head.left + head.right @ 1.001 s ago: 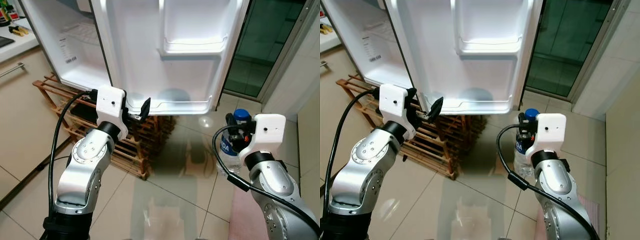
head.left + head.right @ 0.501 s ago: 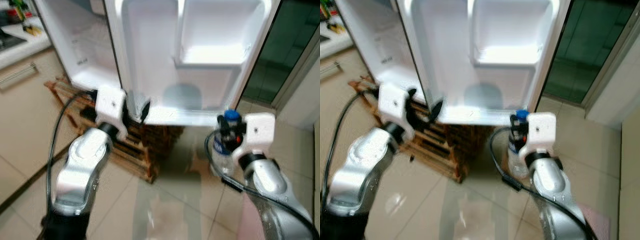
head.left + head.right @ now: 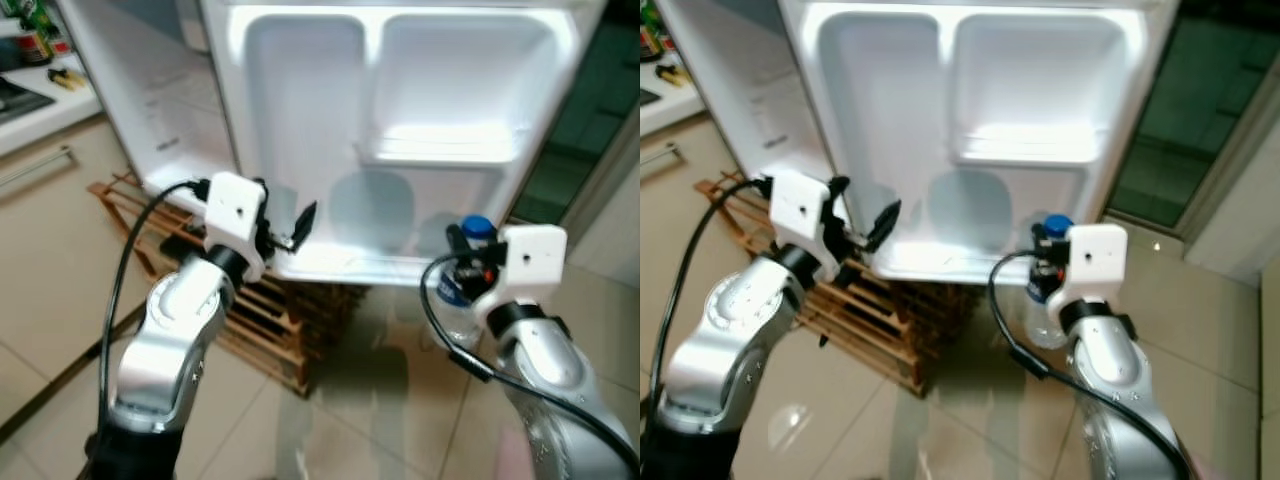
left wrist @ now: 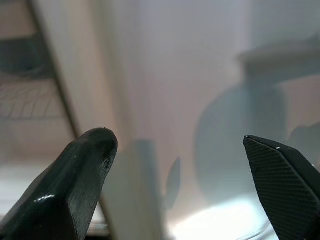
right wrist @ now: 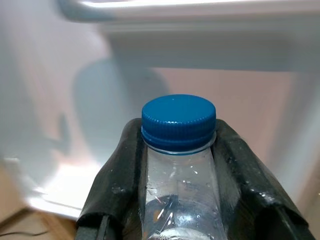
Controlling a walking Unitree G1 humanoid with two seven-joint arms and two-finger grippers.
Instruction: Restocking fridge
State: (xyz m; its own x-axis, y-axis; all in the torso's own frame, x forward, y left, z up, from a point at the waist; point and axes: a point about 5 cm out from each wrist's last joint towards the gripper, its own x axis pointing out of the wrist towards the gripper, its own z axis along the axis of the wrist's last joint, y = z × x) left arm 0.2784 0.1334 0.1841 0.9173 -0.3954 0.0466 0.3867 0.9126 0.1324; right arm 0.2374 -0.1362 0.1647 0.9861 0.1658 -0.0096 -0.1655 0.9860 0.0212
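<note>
From the head cam the right gripper [image 3: 462, 262] is clamped on a clear water bottle [image 3: 457, 300] with a blue cap [image 3: 477, 227], held upright just in front of the open fridge door [image 3: 400, 120], near its bottom shelf. The left wrist cam shows the left gripper [image 4: 180, 165] spread wide with nothing in it, facing the white door. In the right wrist cam both fingers [image 5: 112, 185] press the bottle's neck just under the cap

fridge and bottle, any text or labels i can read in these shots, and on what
No text can be read in full.
White sticker on the open white fridge's inner left wall: printed lines, too blurred to read.
Clear plastic water bottle with blue cap, held in the right gripper: a blue label patch shows beside the jaws, its letters too blurred and hidden to read.
Blue cap: no print.
</note>
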